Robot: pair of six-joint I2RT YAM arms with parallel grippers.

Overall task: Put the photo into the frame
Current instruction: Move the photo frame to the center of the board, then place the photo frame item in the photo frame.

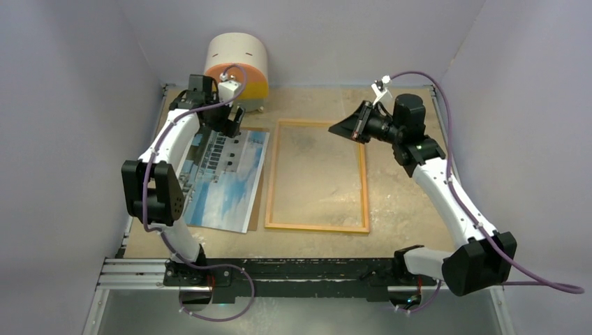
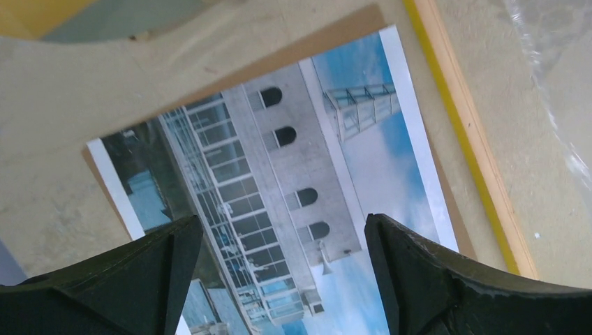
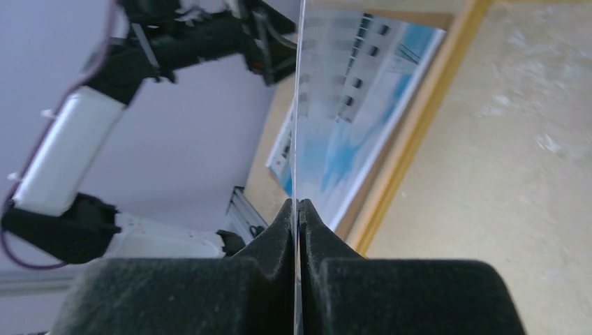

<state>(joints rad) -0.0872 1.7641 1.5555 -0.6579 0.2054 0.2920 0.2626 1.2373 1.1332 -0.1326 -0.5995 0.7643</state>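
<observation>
The sandy desk (image 1: 405,202) carries everything. The frame (image 1: 315,227) lies flat at its middle, with the light wood side up. In the left wrist view, a strip of yellow shows along one rail.

Just beside the frame, on the left, the photo (image 1: 223,181) lies picture side up, showing blue sky, cloud and a pale building. It rests on a brown backing sheet (image 2: 293,56), which shows past its far and right edges. The photo is outside the frame and close beside its left rail.

A cream and orange round container (image 1: 237,59) stands at the far edge of the desk, behind the left arm.

The left fingers (image 2: 139,279) are spread wide and hold nothing. They hang over the far end of the photo, and do not touch it.

The right fingers (image 3: 230,279) are at the frame's far right corner. They are pressed together on a thin clear sheet (image 3: 300,105), which the right wrist view shows edge-on.
</observation>
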